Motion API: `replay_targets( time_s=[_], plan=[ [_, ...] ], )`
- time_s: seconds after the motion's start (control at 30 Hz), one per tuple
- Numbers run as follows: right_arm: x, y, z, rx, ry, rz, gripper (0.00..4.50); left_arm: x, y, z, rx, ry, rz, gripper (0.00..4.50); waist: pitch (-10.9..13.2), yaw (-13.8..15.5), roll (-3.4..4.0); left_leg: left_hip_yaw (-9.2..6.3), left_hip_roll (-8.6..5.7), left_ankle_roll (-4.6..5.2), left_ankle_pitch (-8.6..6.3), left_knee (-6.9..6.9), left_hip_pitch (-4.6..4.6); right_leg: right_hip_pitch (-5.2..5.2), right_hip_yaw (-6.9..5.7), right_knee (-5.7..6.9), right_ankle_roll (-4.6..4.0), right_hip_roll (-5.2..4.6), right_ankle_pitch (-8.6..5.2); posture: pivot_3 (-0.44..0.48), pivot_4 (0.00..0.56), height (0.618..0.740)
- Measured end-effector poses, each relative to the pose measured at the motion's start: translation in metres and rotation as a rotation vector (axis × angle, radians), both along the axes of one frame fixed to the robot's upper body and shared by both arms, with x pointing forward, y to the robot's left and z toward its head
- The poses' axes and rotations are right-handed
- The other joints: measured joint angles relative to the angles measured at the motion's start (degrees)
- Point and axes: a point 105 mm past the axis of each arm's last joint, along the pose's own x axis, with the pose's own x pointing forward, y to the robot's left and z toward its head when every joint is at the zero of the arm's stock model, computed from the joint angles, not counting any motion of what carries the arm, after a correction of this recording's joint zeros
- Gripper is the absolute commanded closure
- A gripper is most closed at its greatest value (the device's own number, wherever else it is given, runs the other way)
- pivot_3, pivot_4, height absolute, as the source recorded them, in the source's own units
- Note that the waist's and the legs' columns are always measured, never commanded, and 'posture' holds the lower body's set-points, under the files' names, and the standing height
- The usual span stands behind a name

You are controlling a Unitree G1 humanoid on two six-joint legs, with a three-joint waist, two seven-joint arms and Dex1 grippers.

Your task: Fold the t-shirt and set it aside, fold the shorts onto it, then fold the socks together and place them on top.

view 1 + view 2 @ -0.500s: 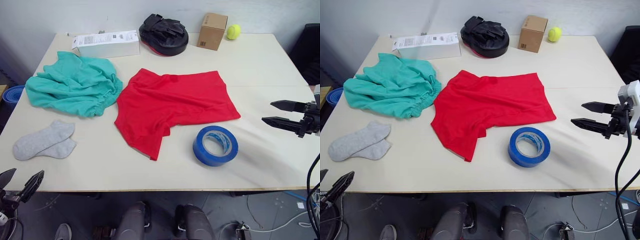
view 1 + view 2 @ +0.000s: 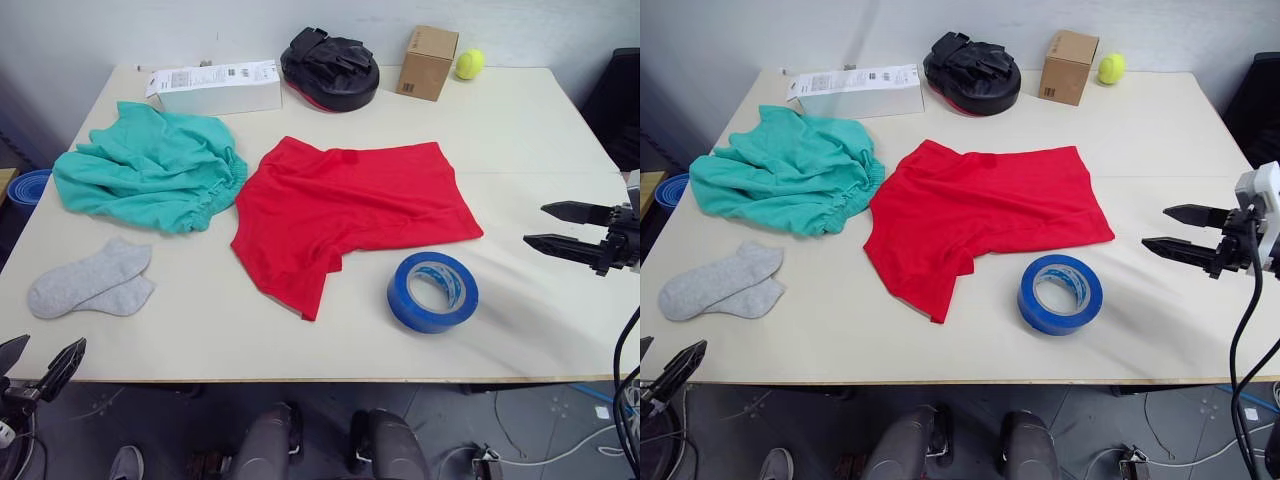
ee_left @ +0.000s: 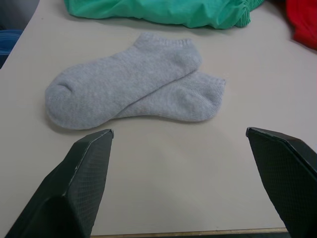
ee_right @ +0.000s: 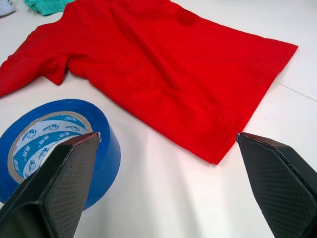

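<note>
Evidently nothing is folded yet; the t-shirt (image 2: 350, 215) is spread mid-table, long axis running left-right, hem end twd the right gripper (image 2: 562, 227), which is held released, empty, farther back than the left gripper (image 2: 40, 362), also released, above the table's front edge; the blue tape roll (image 2: 432, 291) is sat just beside the hem; the socks (image 3: 133, 82) are seen overlapped in left wrist view; shorts (image 2: 150, 168) lie bunched far-left.

The left gripper (image 2: 35, 362) hung low with fingers spread; the right gripper (image 2: 560, 226) hovered, also spread wide
</note>
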Motion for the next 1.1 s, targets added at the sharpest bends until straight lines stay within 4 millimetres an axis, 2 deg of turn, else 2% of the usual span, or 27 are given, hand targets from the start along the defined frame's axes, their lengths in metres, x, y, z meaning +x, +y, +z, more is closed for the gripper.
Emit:
replay_targets(
  time_s=[0.23, 0.4, 0.5, 0.67, 0.77, 0.87, 0.93, 1.1],
  plan=[
    [0.000, 0.001, 0.002, -0.009, -0.013, -0.004, 0.03, 0.012, -0.003, 0.010, 0.021, -0.027, -0.037, 0.00, 0.0, -0.1, 0.00, 0.05, 0.01, -0.01, -0.01, -0.02, 0.01, -0.02, 0.04, 0.00, 0.00, 0.01, 0.00, 0.000, 0.150, 0.740],
    [-0.001, 0.012, 0.014, -0.024, -0.056, 0.031, 0.03, 0.037, -0.019, 0.027, 0.027, -0.053, -0.169, 0.00, 0.0, 0.1, 0.04, 0.05, 0.02, -0.04, 0.01, -0.02, 0.02, -0.02, 0.06, 0.03, 0.00, 0.01, 0.00, 0.000, 0.150, 0.740],
    [-0.012, 0.027, 0.023, -0.047, -0.066, 0.100, 0.03, 0.054, -0.043, 0.043, 0.017, -0.058, -0.319, 0.00, 0.0, 0.2, 0.04, 0.03, 0.02, -0.10, 0.00, -0.05, 0.02, -0.05, 0.08, 0.09, 0.02, 0.01, 0.01, 0.000, 0.150, 0.740],
    [-0.033, 0.068, 0.027, -0.121, -0.059, 0.289, 0.03, 0.067, -0.098, 0.071, 0.078, -0.043, -0.659, 0.00, 0.1, 0.0, 0.06, 0.06, 0.02, -0.46, 0.16, -0.17, 0.07, -0.11, 0.11, 0.16, 0.03, 0.05, 0.02, 0.000, 0.150, 0.740],
    [-0.046, 0.088, 0.020, -0.208, -0.057, 0.396, 0.03, 0.072, -0.131, 0.080, 0.131, -0.014, -0.881, 0.00, 0.1, 0.0, 0.07, 0.11, 0.09, -0.52, 0.25, -0.22, 0.09, -0.17, 0.17, 0.20, 0.03, 0.18, 0.01, 0.000, 0.150, 0.740],
    [-0.058, 0.112, 0.003, -0.334, -0.070, 0.531, 0.03, 0.073, -0.161, 0.087, 0.176, 0.002, -1.099, 0.00, 0.1, 0.0, 0.06, 0.21, 0.13, -0.64, 0.25, -0.24, 0.09, -0.22, 0.29, 0.21, 0.03, 0.29, 0.01, 0.000, 0.150, 0.740],
    [-0.059, 0.119, -0.012, -0.432, -0.086, 0.585, 0.03, 0.071, -0.177, 0.086, 0.182, 0.021, -1.227, 0.00, 0.1, 0.0, 0.03, 0.31, 0.14, -0.60, 0.30, -0.24, 0.09, -0.27, 0.38, 0.21, 0.03, 0.33, 0.02, 0.000, 0.150, 0.740],
    [-0.055, 0.127, -0.045, -0.547, -0.097, 0.632, 0.03, 0.070, -0.194, 0.082, 0.175, 0.058, -1.386, 0.00, 0.2, 0.0, -0.12, 0.44, 0.25, -0.58, 0.45, -0.26, 0.06, -0.47, 0.49, 0.34, 0.02, 0.50, 0.01, 0.000, 0.150, 0.740]
  ],
)
